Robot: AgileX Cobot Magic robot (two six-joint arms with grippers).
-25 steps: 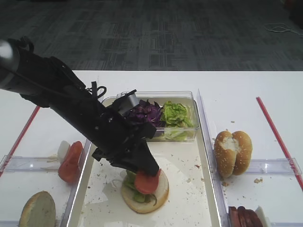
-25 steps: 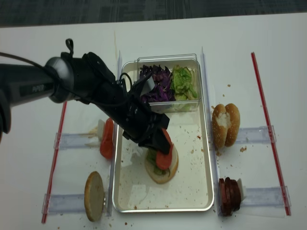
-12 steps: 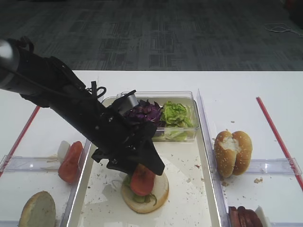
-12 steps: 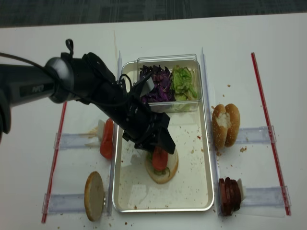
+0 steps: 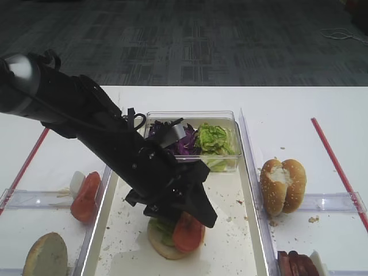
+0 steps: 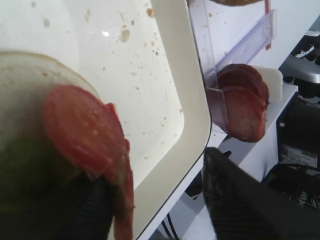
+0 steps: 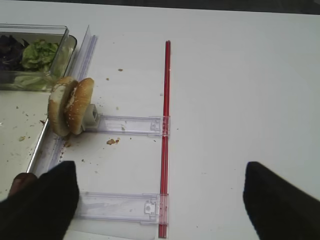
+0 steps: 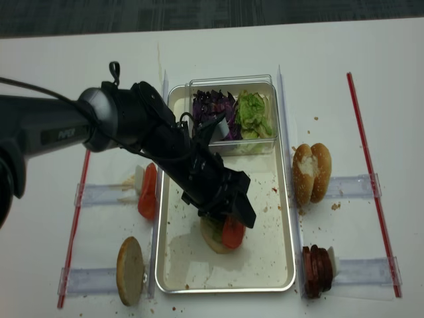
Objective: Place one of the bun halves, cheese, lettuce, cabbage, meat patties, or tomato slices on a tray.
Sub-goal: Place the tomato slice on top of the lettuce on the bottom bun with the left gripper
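White tabletop carries everything, crossed by red strips and clear plastic rails. On it lies the large rectangular cream-white tray with a raised shiny rim, its floor speckled with crumbs. Stretching across the tray from the left is the black left arm, whose left gripper sits low over a bun half, the round pale one lying cut face up in the tray's near part. Its dark fingers stand apart, one on each side of a glossy red-orange tomato slice that leans on the bun over a bit of green lettuce; whether a finger touches the slice I cannot tell.

At the tray's far end sits a small clear plastic box with dark purple shredded cabbage on its left and light green crinkly leaves on its right. Right of the tray, a pair of sesame-seeded bun halves stands on edge against a rail, and nearer the front a stack of dark reddish-brown meat patties stands on edge. Left of the tray stand more tomato slices and a lone tan bun half. The right gripper, seen from its wrist camera, hangs with its jaws wide apart over the bare table.
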